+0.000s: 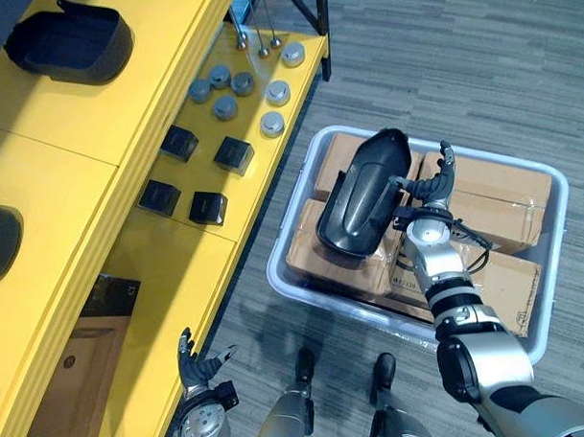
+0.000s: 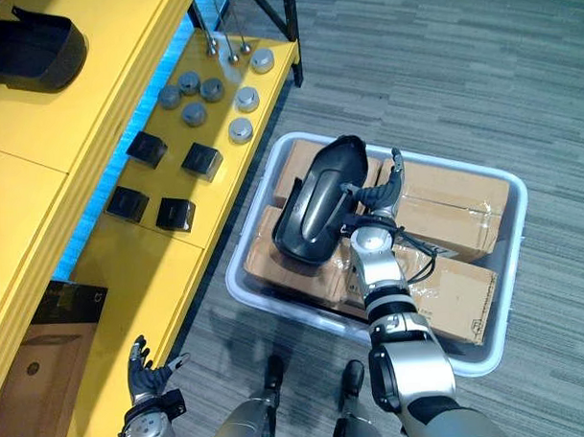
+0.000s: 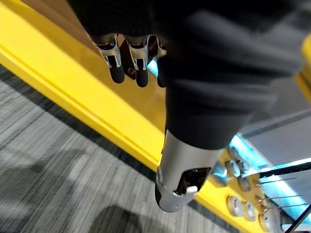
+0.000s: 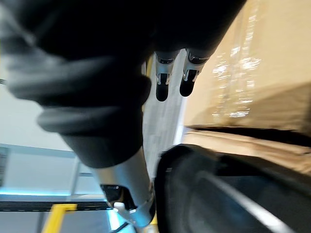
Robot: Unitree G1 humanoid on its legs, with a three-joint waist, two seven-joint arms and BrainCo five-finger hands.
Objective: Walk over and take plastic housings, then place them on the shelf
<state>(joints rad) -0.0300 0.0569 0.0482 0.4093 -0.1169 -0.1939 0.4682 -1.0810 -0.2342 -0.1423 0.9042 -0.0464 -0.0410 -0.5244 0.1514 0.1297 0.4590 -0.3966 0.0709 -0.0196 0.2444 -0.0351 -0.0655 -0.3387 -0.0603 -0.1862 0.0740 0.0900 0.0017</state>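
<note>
A black plastic housing (image 1: 363, 197) lies tilted on the cardboard boxes (image 1: 493, 202) inside a pale grey bin (image 1: 555, 267). My right hand (image 1: 427, 190) is right beside it. The fingers (image 4: 163, 82) point straight up and away, clear of the part, and the thumb (image 4: 131, 194) rests against the housing's (image 4: 218, 194) rim. My left hand (image 1: 199, 370) hangs low by the yellow shelf's front edge, fingers (image 3: 116, 68) relaxed and holding nothing. Another black housing (image 1: 70, 39) sits on the top board of the yellow shelf (image 1: 68, 130), and a dark one (image 1: 0, 238) shows at the left edge.
The lower shelf board carries several small black boxes (image 1: 199, 174) and several grey round caps (image 1: 244, 86). A brown box (image 1: 81, 360) stands at the shelf's near end. Grey carpet (image 1: 440, 50) surrounds the bin, which stands close to the shelf.
</note>
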